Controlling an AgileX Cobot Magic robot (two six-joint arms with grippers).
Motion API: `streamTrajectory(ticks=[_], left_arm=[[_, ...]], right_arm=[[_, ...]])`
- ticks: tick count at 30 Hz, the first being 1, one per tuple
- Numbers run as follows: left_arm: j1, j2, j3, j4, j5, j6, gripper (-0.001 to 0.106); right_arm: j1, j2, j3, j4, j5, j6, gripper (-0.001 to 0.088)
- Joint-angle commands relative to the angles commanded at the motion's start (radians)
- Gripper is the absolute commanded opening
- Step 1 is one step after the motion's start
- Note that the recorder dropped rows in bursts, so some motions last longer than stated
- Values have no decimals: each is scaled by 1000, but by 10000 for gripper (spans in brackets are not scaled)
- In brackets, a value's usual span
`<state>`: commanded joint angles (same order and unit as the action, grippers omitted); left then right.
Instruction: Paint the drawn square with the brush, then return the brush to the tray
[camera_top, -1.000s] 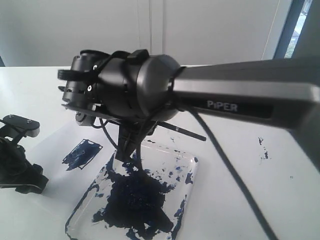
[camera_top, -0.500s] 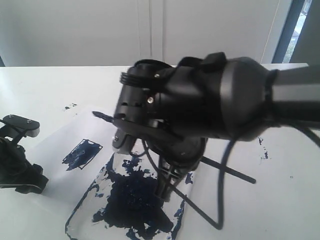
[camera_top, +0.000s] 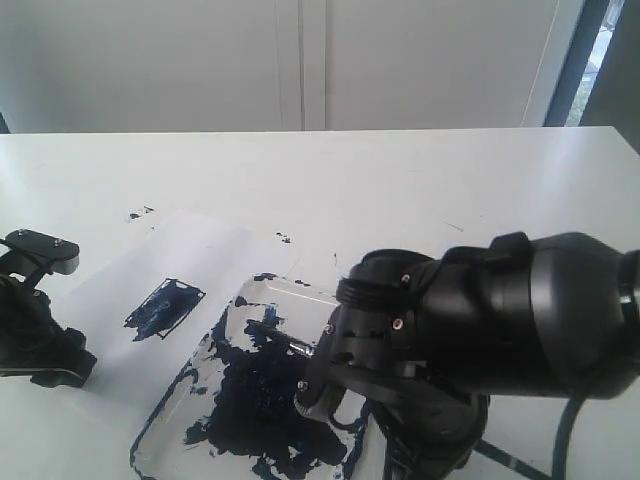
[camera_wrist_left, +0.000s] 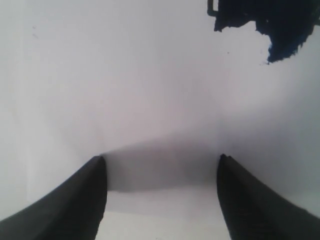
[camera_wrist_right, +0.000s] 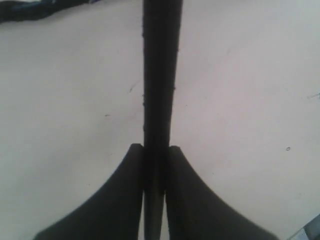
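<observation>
thin black brush (camera_wrist_right: 159, 75) pinched in right gripper (camera_wrist_right: 156, 148); tray (camera_top: 172, 408) smeared dark blue

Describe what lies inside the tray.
A dark blue paint blotch fills the tray; the brush reaches into it. The right arm hides the far right corner.

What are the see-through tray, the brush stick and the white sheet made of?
The tray looks like clear, shiny plastic: the table shows through its rim. The brush has a thin matt black handle, plastic or painted wood; I cannot tell which. The sheet looks like thin white paper, lying flat.
</observation>
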<state>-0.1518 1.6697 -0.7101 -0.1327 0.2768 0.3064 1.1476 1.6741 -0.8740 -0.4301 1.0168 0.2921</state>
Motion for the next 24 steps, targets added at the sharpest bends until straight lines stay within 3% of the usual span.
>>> streamTrajectory(ticks=[12, 24], left_arm=[[0, 0, 0, 0, 0, 0, 670], [0, 0, 0, 0, -2, 0, 667]], right_arm=[[0, 0, 95, 37, -97, 0, 0], [0, 0, 98, 77, -130, 0, 0]])
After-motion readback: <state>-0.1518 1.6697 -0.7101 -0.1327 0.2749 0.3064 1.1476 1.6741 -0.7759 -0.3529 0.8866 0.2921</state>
